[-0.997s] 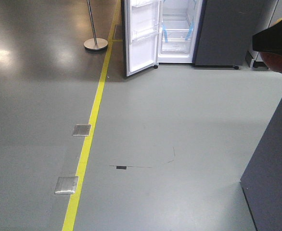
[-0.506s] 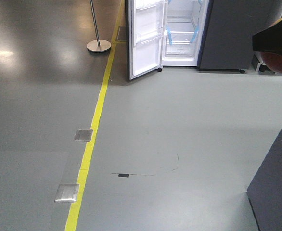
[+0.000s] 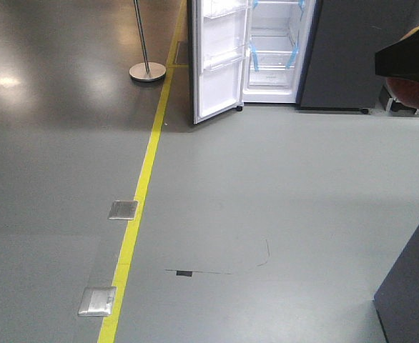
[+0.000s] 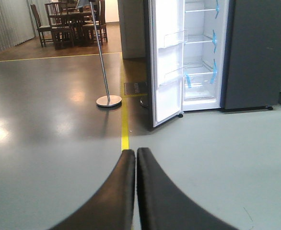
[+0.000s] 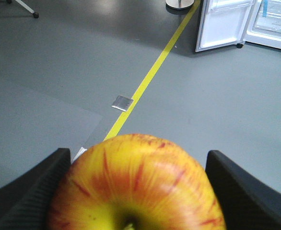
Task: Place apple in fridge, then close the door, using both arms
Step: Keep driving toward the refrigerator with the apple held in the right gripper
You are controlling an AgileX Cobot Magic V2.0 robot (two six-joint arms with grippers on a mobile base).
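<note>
The apple sits clamped in the right gripper, its yellow and red-streaked skin filling the right wrist view, with a black finger pressing on each flank. The left gripper holds nothing: its two curved fingers are pressed flat against each other.

The fridge stands open at the far side of the grey floor, well apart from both grippers. White shelves and blue tape strips show in its cavity. The door hangs on the left edge of the opening and is swung out towards the robot, with its white inner face and clear bins turned towards the cavity. A yellow floor line runs up past the door's outer side, near a stanchion post.

The move ahead likely turns on this: the open cavity lies forward of the apple-carrying right arm, while the door stands on the left arm's side. So the right arm seems placed to reach a shelf and the empty left gripper to push the door shut. The gap has to be closed by driving first.
</note>
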